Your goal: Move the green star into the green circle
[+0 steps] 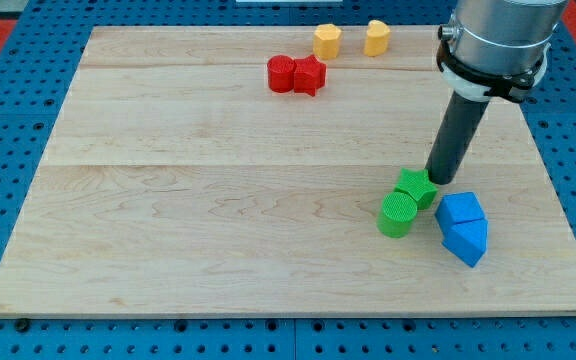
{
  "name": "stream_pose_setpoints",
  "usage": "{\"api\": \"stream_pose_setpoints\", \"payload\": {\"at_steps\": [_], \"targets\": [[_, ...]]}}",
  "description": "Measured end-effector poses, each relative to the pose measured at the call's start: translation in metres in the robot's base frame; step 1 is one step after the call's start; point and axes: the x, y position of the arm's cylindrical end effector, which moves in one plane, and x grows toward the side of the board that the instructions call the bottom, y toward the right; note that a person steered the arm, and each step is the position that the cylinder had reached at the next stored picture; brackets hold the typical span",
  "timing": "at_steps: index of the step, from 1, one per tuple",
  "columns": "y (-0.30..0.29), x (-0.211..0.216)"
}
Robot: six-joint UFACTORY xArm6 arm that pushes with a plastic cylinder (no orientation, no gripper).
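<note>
The green star point(415, 187) lies at the view's lower right on the wooden board point(218, 200). It touches the green circle point(397, 214), a round ribbed block just below and left of it. My tip point(440, 179) rests at the star's right edge, touching or nearly touching it. The dark rod rises from there to the arm at the view's top right.
Two blue blocks point(462, 228) sit together just right of the green pair, below my tip. Two red blocks point(296, 74) lie at the view's top centre. Two yellow blocks point(350, 39) lie near the board's top edge.
</note>
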Motion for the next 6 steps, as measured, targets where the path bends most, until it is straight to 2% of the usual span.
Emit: {"api": "stream_pose_setpoints", "payload": {"at_steps": [2, 6], "targets": [[-0.01, -0.002], [-0.08, -0.004]]}}
